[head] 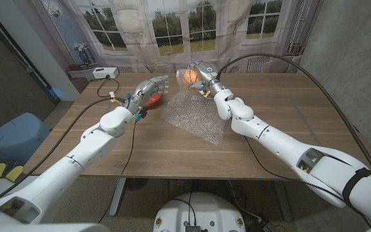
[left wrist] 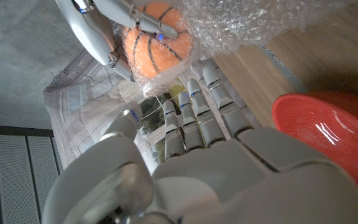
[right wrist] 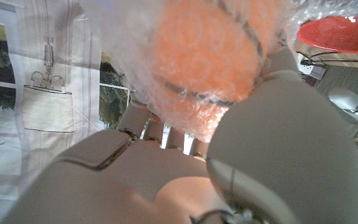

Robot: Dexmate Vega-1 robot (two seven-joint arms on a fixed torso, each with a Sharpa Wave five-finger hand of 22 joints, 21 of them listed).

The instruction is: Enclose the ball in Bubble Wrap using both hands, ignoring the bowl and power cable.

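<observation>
Wooden table [head: 108,145] under a painted window backdrop: at left, the left hand [head: 148,88] hovers spread and empty over the red bowl [head: 154,100]. Rightward, the right hand [head: 201,76] grips the orange ball [head: 188,78] aloft, Bubble Wrap [head: 195,116] trailing to the table; unsupported, that loose wrap could slide off.

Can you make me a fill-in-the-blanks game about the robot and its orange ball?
1. The orange ball has black lines like a ____.
2. The ball is held up by the robot's ____ hand.
3. The red bowl sits on the table by the robot's ____ hand.
4. The crinkly clear sheet partly around the ball is ____ wrap.

Missing words: basketball; right; left; bubble
</observation>
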